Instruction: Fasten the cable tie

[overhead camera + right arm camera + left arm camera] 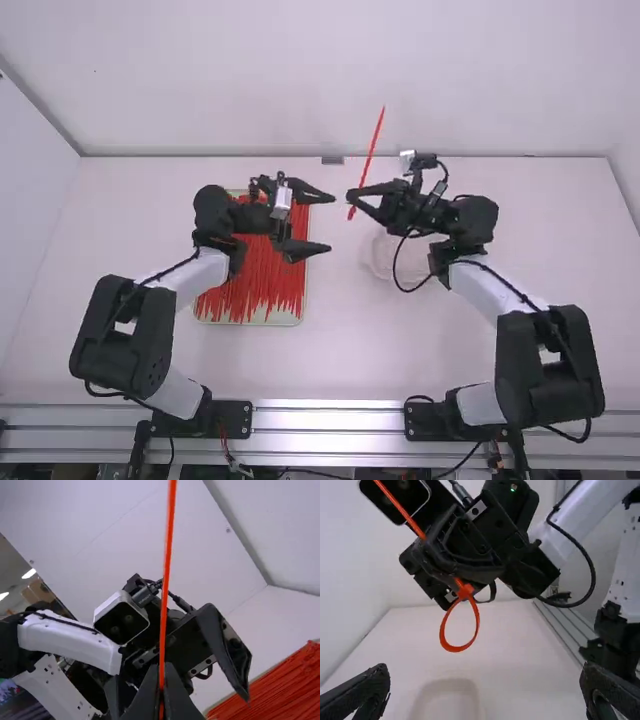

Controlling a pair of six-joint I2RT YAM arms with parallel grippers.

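While right hand (160, 682) pinches tie (167, 570), left wrist view reveals loop (455, 649).

On my high feed the cable tie (370, 150) in the right pincer (160, 702) reads plain bright red; on the left wrist feed its loop looks nearer orange-red. That pincer is matte black, and so is the left pincer (330, 222). At centre left, the heap of spare cable ties (250, 280) is the same red, streaked in fine parallel lines, on a pale cream tray (300, 300). The table (400, 320) is plain white. The arm links (480, 285) are white, the joints (545, 375) black, and I see a small green light (512, 488).
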